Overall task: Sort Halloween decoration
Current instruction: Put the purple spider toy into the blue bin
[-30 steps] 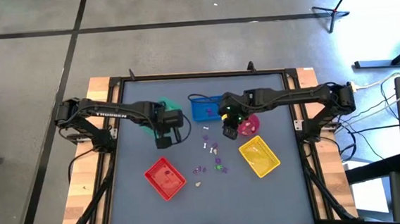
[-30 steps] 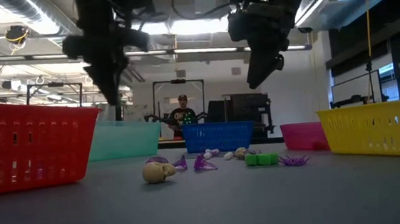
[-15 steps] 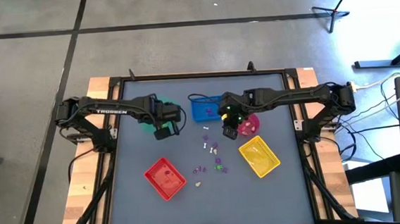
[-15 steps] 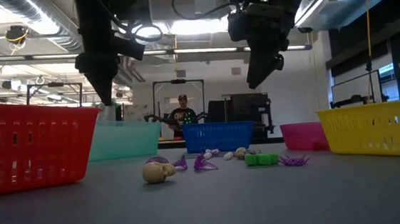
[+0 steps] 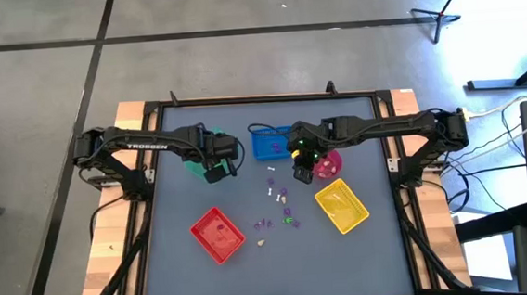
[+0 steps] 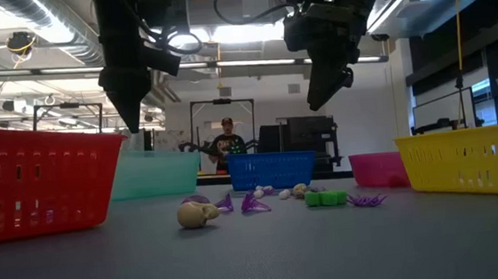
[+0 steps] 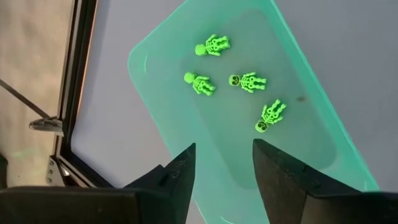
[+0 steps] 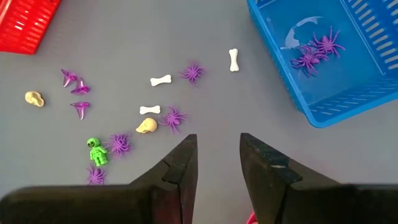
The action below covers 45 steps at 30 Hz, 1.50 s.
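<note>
High: my left pincer (image 5: 211,172) over green tray (image 5: 195,163); right pincer (image 5: 302,174) by pink bowl (image 5: 330,164).
Low: skull (image 6: 198,214), purple spiders (image 6: 255,202) on worktop (image 6: 258,255).
L wrist: pincer spread, empty; four green skeletons (image 7: 241,81) in tray.
R wrist: pincer apart, empty; bones (image 8: 161,80), spiders loose, some in blue tray (image 8: 348,81).

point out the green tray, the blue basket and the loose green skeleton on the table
Translucent green plastic tray (image 7: 323,146): left wrist view, bare floor.
Blue plastic mesh basket (image 8: 348,99): right wrist view, near wall.
Small green skeleton trinket (image 8: 96,151): right wrist view, its body.
</note>
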{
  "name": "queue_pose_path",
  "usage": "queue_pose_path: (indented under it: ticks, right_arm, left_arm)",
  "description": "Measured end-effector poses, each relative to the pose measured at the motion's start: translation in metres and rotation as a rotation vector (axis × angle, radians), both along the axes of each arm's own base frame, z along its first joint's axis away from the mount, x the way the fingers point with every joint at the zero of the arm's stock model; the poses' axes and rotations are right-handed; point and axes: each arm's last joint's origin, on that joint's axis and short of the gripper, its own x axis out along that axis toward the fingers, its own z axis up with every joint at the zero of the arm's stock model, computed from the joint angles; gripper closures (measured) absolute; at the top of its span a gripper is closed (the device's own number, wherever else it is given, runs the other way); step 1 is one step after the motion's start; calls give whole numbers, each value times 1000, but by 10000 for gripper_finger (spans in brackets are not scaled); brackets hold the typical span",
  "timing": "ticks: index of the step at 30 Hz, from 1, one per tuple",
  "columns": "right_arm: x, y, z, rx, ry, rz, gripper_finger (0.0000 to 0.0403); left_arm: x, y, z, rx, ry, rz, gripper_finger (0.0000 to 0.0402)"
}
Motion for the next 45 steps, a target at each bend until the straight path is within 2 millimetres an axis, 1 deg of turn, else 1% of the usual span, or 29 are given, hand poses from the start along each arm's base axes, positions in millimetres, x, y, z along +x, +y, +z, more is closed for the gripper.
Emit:
queue_pose_path:
  ticks: [5,8,10,13,17,21,24,28,31,34,38,45]
  right_arm:
    - [0,0,0,0,0,-1,284]
    - [0,0,0,1,4,-1,284]
    - [-1,0,0,2,7,-1,284]
    - [-1,0,0,1,9,0,284]
    - [0,0,0,-19,-1,36,282]
    - [0,0,0,-25,-3,46,266]
    - [1,0,-2,-24,1,46,241]
    - [6,-1,-5,-33,-15,58,198]
    - [11,0,-7,-57,-52,166,177]
    - [14,3,-10,-91,-77,304,171]
    - [18,10,-16,-149,-73,440,174]
    - [33,31,-37,-196,-71,597,177]
  left_arm:
    - [-3,-2,2,-1,-8,28,258]
    - [-7,-7,11,3,-41,8,258]
    - [-13,-12,16,9,-78,-11,258]
    - [-28,-23,20,13,-147,-38,258]
    - [-49,-38,11,-2,-316,-47,258]
    - [-61,-49,-1,-56,-466,-83,258]
    - [-63,-54,-6,-78,-549,-113,258]
    - [-58,-57,-12,-80,-613,-144,258]
    - [-52,-60,-15,-71,-667,-188,258]
    - [-48,-60,-14,-64,-701,-212,258]
    - [-48,-60,-14,-63,-708,-211,258]
    - [-48,-60,-14,-68,-707,-213,258]
